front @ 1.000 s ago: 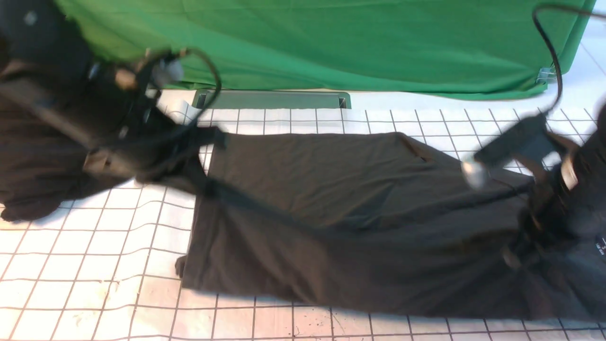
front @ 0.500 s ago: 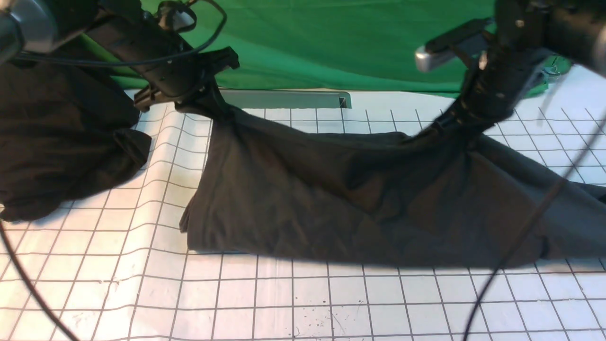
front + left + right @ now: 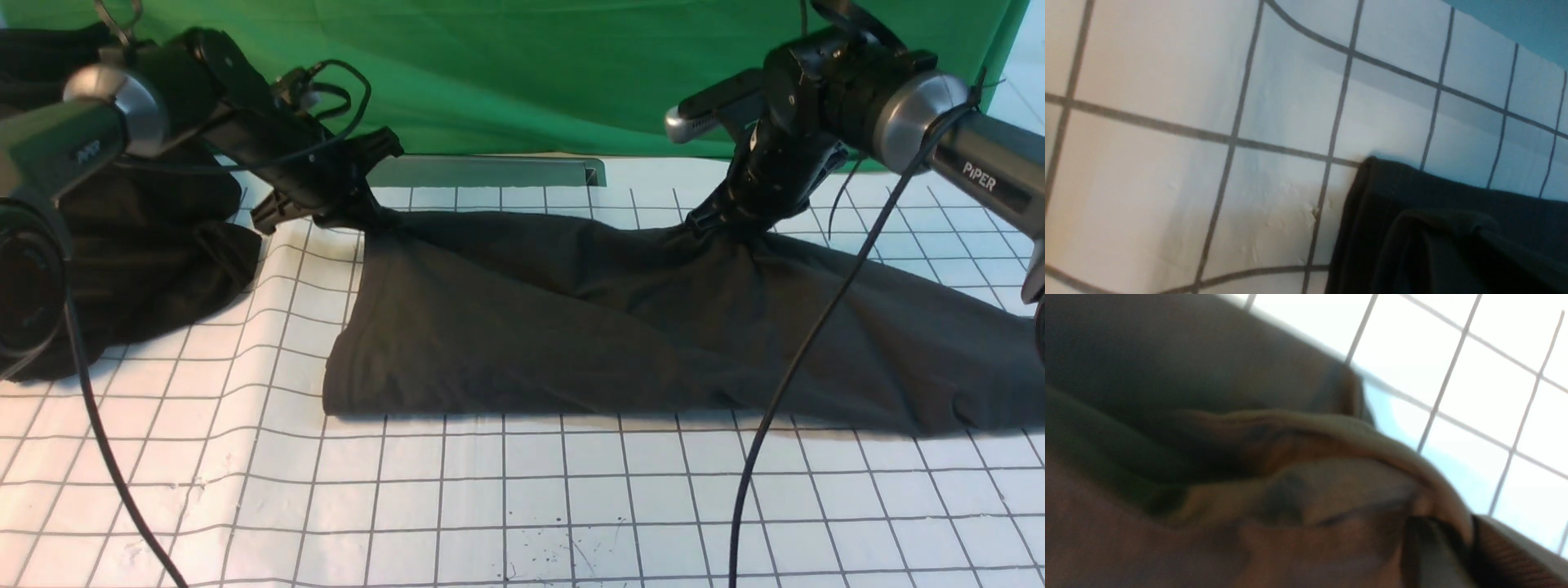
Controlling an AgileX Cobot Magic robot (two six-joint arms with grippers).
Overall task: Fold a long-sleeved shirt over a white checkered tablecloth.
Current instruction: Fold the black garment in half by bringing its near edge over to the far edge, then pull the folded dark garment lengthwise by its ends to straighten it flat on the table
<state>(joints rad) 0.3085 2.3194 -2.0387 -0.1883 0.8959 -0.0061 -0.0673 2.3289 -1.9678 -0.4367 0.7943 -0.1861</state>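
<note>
Front view: the long-sleeved shirt (image 3: 571,327) lies across the middle of the white checkered tablecloth (image 3: 571,506), folded into a long dark band. Its near edge rests flat on the grid and its far edge is lifted at two spots. The left gripper (image 3: 359,214) is pinched tight on the far left corner. The right gripper (image 3: 722,224) has cloth drawn up into a peak at its tips, but it is opening to let the cloth go, though the jaws are buried in fabric. A separate black garment heap (image 3: 147,269) sits just left of the shirt, and the green cloth (image 3: 531,73) hangs behind. The right arm's cable (image 3: 816,343) dangles across the shirt's right part

Left wrist view: the shirt's hemmed corner (image 3: 1453,228) lies over the grid squares (image 3: 1167,163), doubled on itself. The fingers are not visible here

Right wrist view: blurred bunched shirt folds (image 3: 1208,416) fill most of the picture, with tablecloth (image 3: 1474,384) beyond the edge

Risks, as I judge them: if one side lets go before the other, the far edge will likely land crooked and the fold skew. The knit could snag on the tips as they pull away and drag the layer back. The cable could sweep the cloth, and the left arm could catch the nearby heap
</note>
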